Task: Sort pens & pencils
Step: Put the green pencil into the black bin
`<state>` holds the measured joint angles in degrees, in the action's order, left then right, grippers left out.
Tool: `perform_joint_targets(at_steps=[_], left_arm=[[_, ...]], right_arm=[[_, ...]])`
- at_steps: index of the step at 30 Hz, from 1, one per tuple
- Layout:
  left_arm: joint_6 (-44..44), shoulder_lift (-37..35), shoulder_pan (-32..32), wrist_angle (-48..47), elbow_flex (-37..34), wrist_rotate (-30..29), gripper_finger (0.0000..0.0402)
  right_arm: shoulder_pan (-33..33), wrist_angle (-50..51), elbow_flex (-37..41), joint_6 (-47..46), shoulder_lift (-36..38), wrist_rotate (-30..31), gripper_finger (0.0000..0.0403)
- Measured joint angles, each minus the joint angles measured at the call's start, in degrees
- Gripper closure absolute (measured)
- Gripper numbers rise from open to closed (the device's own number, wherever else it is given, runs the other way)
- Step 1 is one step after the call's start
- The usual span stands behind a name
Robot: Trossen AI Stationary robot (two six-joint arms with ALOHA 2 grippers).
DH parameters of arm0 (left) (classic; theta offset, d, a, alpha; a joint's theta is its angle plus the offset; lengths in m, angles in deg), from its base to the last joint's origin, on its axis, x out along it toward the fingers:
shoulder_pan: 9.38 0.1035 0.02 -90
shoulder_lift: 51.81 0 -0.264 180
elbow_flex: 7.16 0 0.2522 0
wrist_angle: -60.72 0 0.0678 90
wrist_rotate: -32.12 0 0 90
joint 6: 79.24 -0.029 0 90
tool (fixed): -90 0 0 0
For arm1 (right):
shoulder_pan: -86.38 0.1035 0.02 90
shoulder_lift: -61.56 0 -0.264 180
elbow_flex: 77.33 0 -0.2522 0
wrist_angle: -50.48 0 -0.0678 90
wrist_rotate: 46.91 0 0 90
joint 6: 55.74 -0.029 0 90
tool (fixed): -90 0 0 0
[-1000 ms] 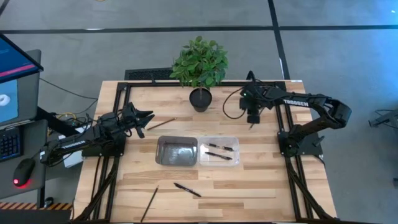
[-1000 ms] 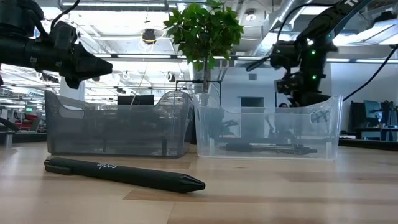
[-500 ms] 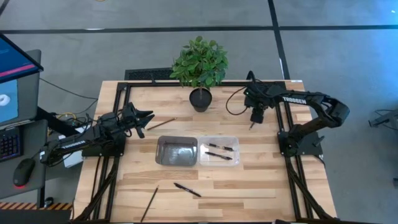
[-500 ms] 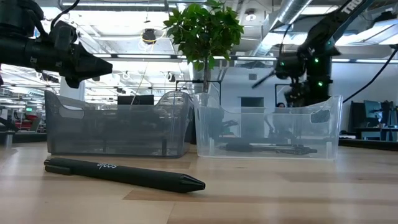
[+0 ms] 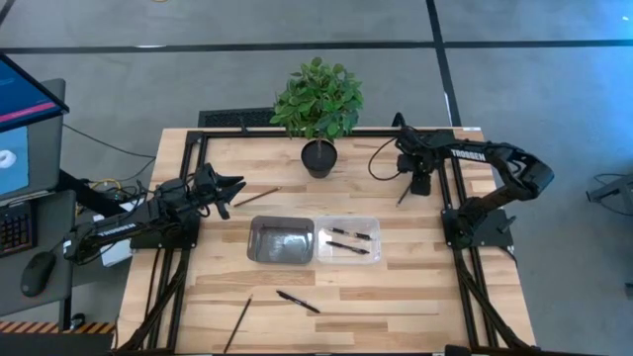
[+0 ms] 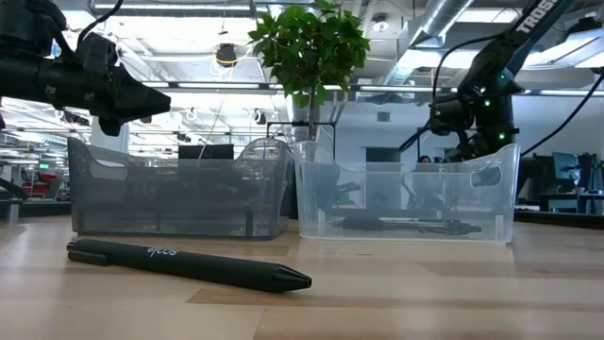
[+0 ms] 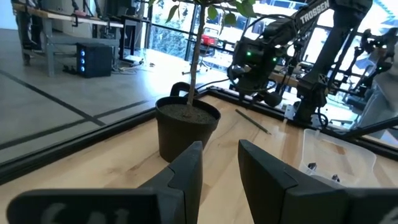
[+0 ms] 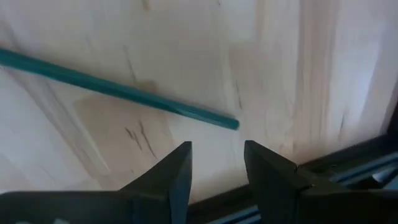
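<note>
While the pencil lies loose on the table right of centre in the high view, just below the right gripper, we should centre the part-open, empty jaws across its thin shaft before closing, then carry it to the grey bin. Two pens sit in the clear bin. Our left gripper waits, open and empty, centre-left.

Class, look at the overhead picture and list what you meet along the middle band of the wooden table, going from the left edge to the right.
Left gripper → thin brownish pencil → grey translucent plastic bin → clear plastic bin with two black pens inside → thin pencil lying below the right gripper.
</note>
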<state>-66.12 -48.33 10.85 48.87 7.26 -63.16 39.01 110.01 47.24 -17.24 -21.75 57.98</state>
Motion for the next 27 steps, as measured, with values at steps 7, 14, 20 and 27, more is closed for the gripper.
perform_joint_targets(at_steps=[7, 14, 20, 27], left_arm=[[0.00, 0.00, 0.00, -0.02, 0.01, 0.04, 0.0308], [0.02, 0.00, 0.00, -0.04, 0.02, 0.07, 0.0308], [0.02, 0.00, 0.00, -0.07, 0.02, 0.09, 0.0308], [0.02, 0.02, 0.00, -0.07, 0.02, 0.11, 0.0308]], right_arm=[[0.05, -0.40, 0.00, 0.52, -0.07, -0.04, 0.0243], [0.11, -0.53, 0.00, 0.45, -0.07, -6.33, 0.0257], [1.09, -0.63, -0.02, 0.52, -2.60, -6.90, 0.0271], [3.56, -0.75, -0.49, 0.98, -7.17, -5.33, 0.0282]])
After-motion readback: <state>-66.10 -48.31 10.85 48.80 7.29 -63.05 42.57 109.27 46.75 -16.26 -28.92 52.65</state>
